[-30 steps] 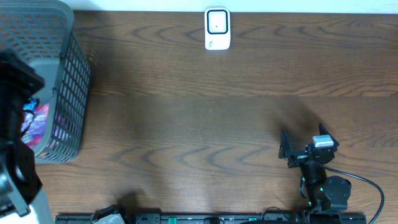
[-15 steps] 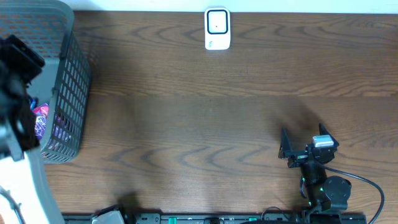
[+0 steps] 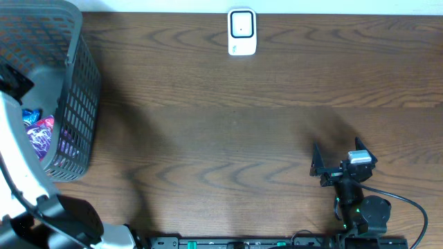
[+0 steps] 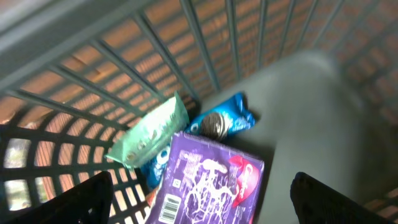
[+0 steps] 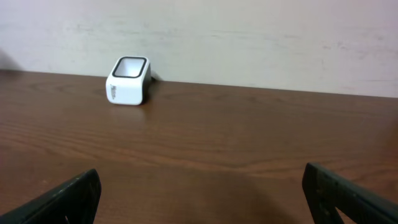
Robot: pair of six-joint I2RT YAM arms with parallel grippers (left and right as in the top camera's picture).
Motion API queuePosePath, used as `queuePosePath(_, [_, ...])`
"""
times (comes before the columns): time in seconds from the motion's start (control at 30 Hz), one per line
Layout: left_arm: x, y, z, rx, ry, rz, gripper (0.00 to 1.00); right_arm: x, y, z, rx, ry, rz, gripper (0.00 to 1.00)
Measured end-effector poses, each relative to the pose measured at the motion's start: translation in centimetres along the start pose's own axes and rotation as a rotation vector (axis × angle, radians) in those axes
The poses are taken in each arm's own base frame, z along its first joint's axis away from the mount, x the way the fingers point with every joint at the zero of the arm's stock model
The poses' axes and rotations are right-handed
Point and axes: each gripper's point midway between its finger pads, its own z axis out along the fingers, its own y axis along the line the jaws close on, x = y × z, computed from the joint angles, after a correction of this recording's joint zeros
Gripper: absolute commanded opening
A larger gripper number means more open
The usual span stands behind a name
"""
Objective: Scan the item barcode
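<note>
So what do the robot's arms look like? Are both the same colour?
Not quite. The right arm is black, with a grey block by the right gripper, tiny green lights and a thin black cable beside it. The left arm has a long whitish part and a black joint. The left gripper has black fingers too.

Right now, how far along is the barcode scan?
Nothing looks done: no item is at the white scanner. In hand: the left claw hangs open over the basket, above the purple packet, holding nothing. The right claw sits open, idle. Left: grasp a packet, carry it to the scanner, show its barcode.
</note>
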Motion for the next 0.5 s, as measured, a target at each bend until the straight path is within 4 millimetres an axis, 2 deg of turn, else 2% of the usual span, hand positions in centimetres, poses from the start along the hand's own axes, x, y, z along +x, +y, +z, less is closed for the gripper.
queuePosePath(0.1, [1.9, -0.8, 2.0, -0.003, 0.094, 0.028, 0.9, 0.0, 0.0, 0.0, 0.0, 0.0, 0.0, 0.99])
queuePosePath(0.2, [4.7, -2.2, 5.0, 0.003, 0.223, 0.061, 0.9, 0.0, 0.0, 0.0, 0.0, 0.0, 0.0, 0.99])
queuePosePath(0.37, [9.0, -3.1, 9.0, -0.035, 0.4, 0.126, 0.9, 0.0, 0.0, 0.0, 0.0, 0.0, 0.0, 0.99])
queuePosePath(0.5, [12.2, -3.4, 11.9, -0.073, 0.52, 0.17, 0.77, 0.0, 0.0, 0.0, 0.0, 0.0, 0.0, 0.99])
